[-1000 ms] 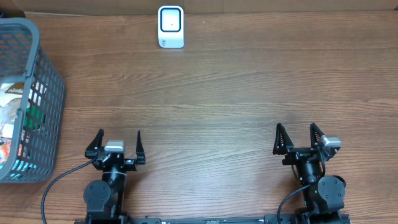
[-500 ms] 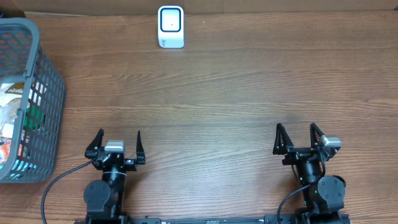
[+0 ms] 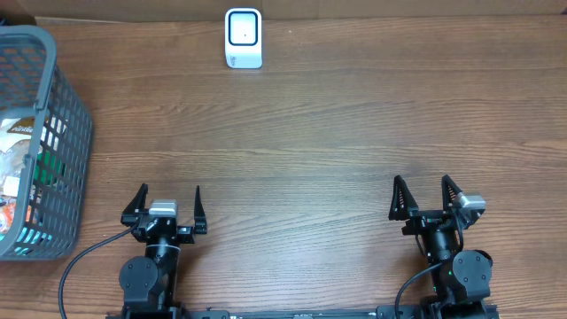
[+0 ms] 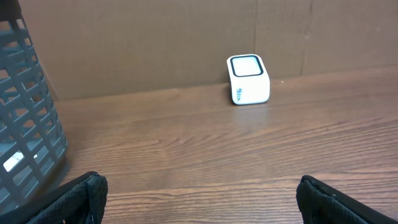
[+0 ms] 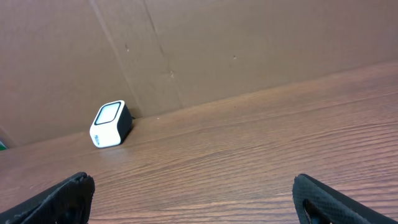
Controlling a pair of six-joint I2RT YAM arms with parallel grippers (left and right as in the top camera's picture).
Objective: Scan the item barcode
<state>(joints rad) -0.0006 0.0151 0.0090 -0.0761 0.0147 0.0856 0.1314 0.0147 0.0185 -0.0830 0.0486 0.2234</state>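
The left hand (image 3: 169,190) and the right hand (image 3: 422,182) both sit low at the near edge, fingers spread wide and holding nothing. This looks like a ready pose with the work not yet begun.

The desk (image 3: 310,133) is bare wood across its whole middle. That leaves open room to carry something from the side to the back.

A cardboard wall (image 4: 155,37) closes off the far edge, so nothing behind it distracts the wrist cameras.

The grey basket (image 3: 71,115) stands at the robot's far left, partly out of the overhead picture. It is nearer the left hand, so that arm is probably the one meant to reach in.

The white scanner (image 3: 243,37) stands against the cardboard at the back, a little left of centre and well apart from both hands. Its dark-rimmed window faces up and slightly forward, so a barcode would have to be turned down toward it.

The packets (image 3: 18,168) lie jumbled inside the basket, seen through its open top. No barcode can be made out, and which packet is meant I cannot tell. Picking one out comes first.
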